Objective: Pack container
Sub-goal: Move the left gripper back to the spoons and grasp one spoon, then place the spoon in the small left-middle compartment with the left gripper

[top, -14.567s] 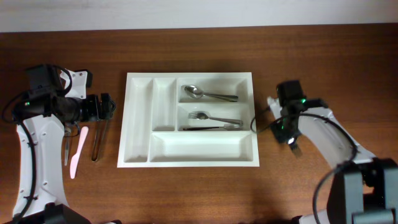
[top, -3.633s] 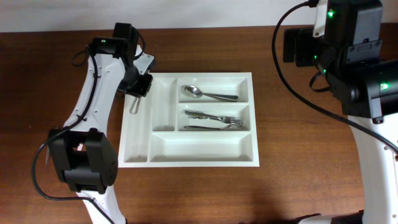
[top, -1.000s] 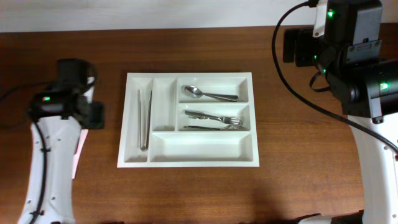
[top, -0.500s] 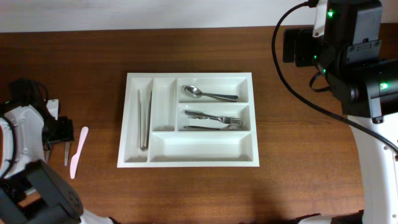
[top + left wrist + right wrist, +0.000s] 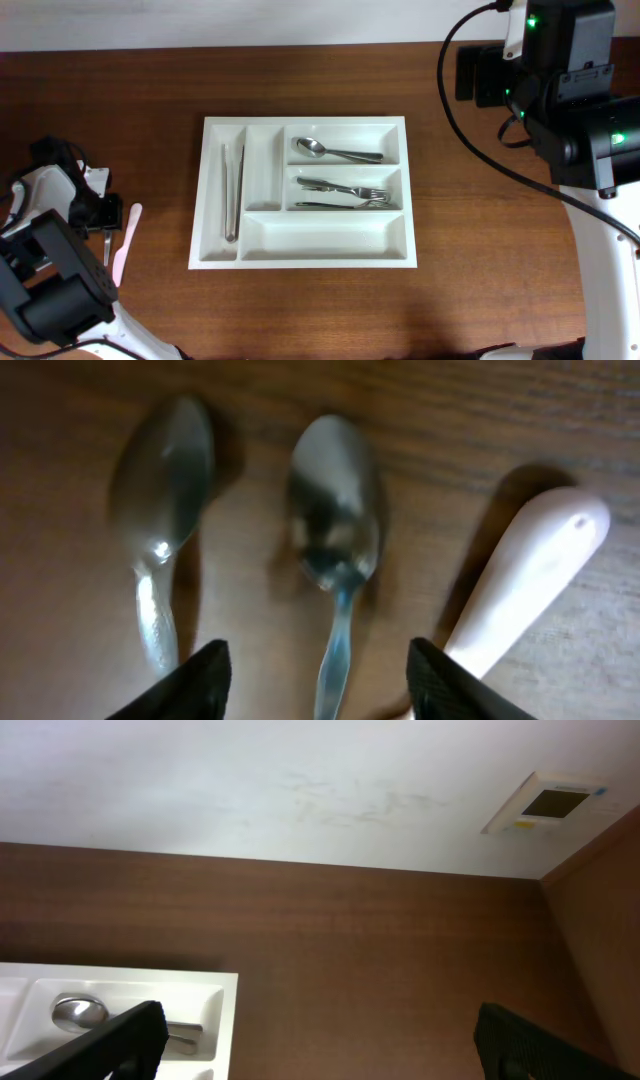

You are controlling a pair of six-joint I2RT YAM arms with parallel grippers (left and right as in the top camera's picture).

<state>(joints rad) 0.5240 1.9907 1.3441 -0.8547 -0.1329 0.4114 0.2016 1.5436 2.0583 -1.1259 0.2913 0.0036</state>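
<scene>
Five compartments divide the white tray (image 5: pixel 320 236), which lies flat in the middle of the brown bench (image 5: pixel 480 300). Its leftmost narrow slot holds a pair of metal tongs (image 5: pixel 232 192) lying lengthwise. The far wide compartment on its right side holds a spoon (image 5: pixel 335 151), bowl to the left. The wide compartment just nearer holds several forks (image 5: pixel 345 192) lying crosswise, too tangled to count. Well to the left of the tray, near the bench edge, the left claw (image 5: pixel 100 213) hangs low over some loose cutlery. The left wrist camera shows its two dark fingertips (image 5: pixel 190 680) spread apart and gripping nothing. They straddle the handle of one loose spoon (image 5: pixel 335 500), whose bowl rests on the wood. A second loose spoon (image 5: pixel 160 470) lies just beside it, and on the other side is the rounded end of a pale pink plastic knife (image 5: pixel 525 570). The three lie close together but apart. The right claw (image 5: pixel 320 1050) is raised at the far right of the scene. Its fingers sit wide apart and empty, and its camera looks across a corner of the tray toward a white wall.
</scene>
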